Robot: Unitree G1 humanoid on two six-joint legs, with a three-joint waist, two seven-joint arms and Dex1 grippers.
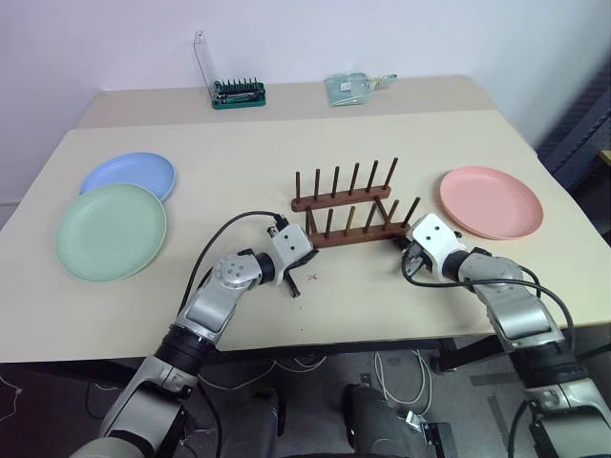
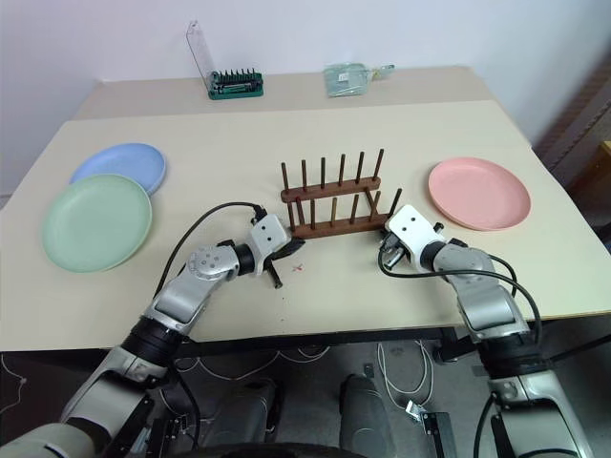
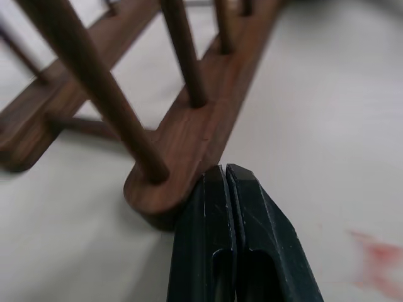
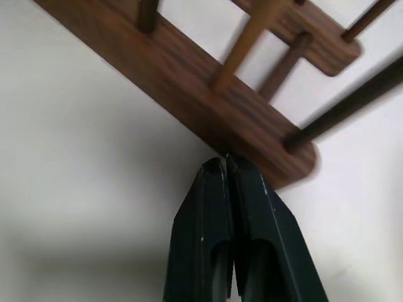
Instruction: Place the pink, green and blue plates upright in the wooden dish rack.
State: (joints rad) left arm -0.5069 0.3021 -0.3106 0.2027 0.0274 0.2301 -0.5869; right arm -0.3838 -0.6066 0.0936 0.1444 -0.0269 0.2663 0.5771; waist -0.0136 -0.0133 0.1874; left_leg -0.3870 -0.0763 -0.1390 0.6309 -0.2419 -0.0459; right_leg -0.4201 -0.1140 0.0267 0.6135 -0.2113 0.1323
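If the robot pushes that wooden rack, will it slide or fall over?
Probably slide. The rack sits low on two flat rails, with no plates in it, so it looks light. Both shut grippers, left and right, meet the near rail low down at opposite ends, which should hardly tip it. The thin pegs might be fragile.

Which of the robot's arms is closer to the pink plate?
Right. The right gripper sits at the wooden dish rack's end beside the pink plate; the left gripper is at the rack's far end.
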